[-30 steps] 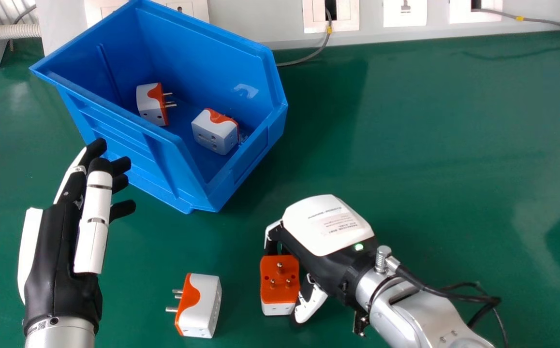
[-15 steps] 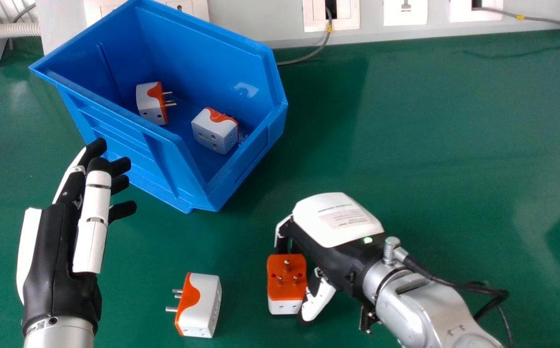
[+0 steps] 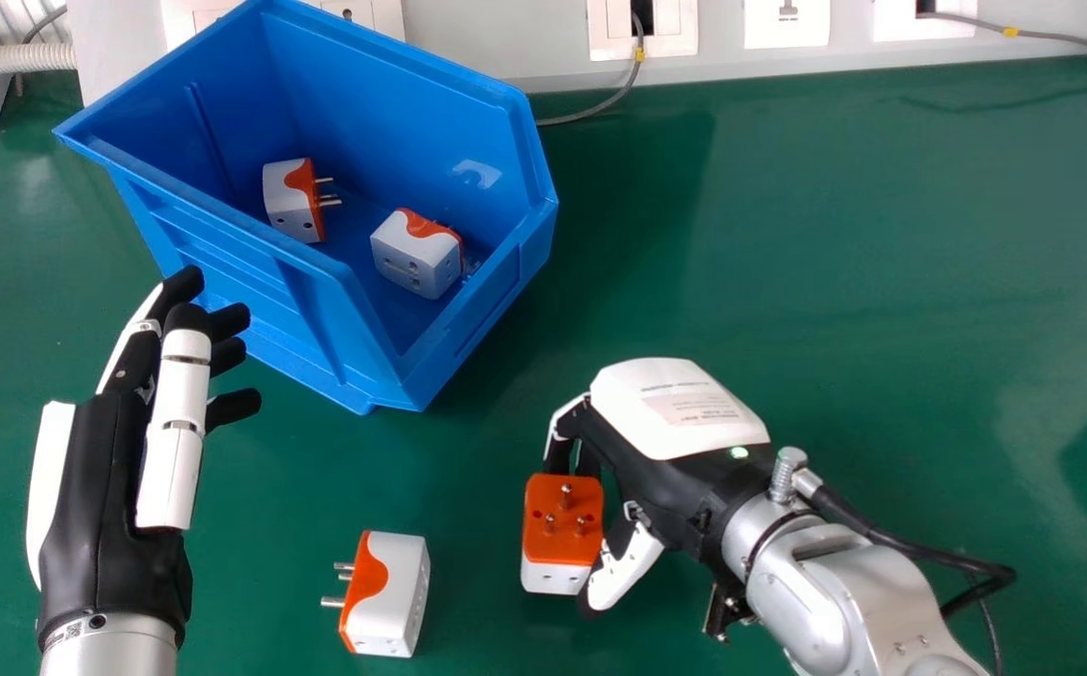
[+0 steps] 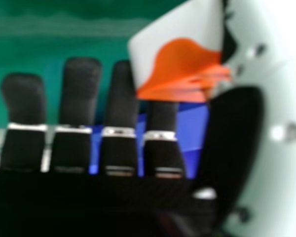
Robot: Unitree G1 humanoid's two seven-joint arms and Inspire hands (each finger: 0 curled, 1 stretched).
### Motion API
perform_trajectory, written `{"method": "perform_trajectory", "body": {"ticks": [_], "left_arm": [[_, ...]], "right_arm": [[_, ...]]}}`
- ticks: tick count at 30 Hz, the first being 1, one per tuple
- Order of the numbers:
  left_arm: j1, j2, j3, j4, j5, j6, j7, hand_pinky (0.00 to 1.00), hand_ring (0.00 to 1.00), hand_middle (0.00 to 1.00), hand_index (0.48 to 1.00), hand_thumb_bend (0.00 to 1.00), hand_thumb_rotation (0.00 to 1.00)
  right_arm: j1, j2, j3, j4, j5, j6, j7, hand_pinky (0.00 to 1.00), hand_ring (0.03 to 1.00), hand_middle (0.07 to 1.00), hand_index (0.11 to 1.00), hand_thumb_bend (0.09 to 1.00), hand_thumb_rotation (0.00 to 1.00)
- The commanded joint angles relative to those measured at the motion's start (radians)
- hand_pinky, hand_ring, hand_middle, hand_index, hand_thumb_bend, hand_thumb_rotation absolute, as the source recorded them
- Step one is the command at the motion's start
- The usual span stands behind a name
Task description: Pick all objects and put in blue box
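Right hand [image 3: 680, 413] gripping an orange-and-white plug adapter [image 3: 560, 540] between thumb and fingers, pins up, nearer side of the green table [image 3: 834, 235]. Left hand [image 3: 93, 498] open, fingers extended, beside the blue box [image 3: 393, 113]; second adapter [image 3: 391, 591] on the table between the hands, two others, [image 3: 292, 200] and [image 3: 417, 253], apart inside the box.
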Motion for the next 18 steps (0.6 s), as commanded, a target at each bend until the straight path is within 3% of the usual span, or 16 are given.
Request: {"method": "perform_trajectory", "body": {"ticks": [1, 18], "left_arm": [[-0.005, 0.003, 0.008, -0.028, -0.005, -0.002, -0.001, 0.74, 0.84, 0.83, 0.893, 0.29, 0.95], [-0.013, 0.014, 0.025, -0.003, -0.016, -0.014, -0.009, 0.74, 0.84, 0.83, 0.889, 0.29, 0.94]], "right_arm": [[-0.008, 0.011, -0.023, -0.037, 0.012, 0.006, 0.004, 0.20, 0.352, 0.458, 0.523, 0.505, 0.00], [0.009, 0.038, -0.115, -0.140, 0.088, 0.081, -0.001, 0.25, 0.392, 0.505, 0.553, 0.486, 0.00]]}}
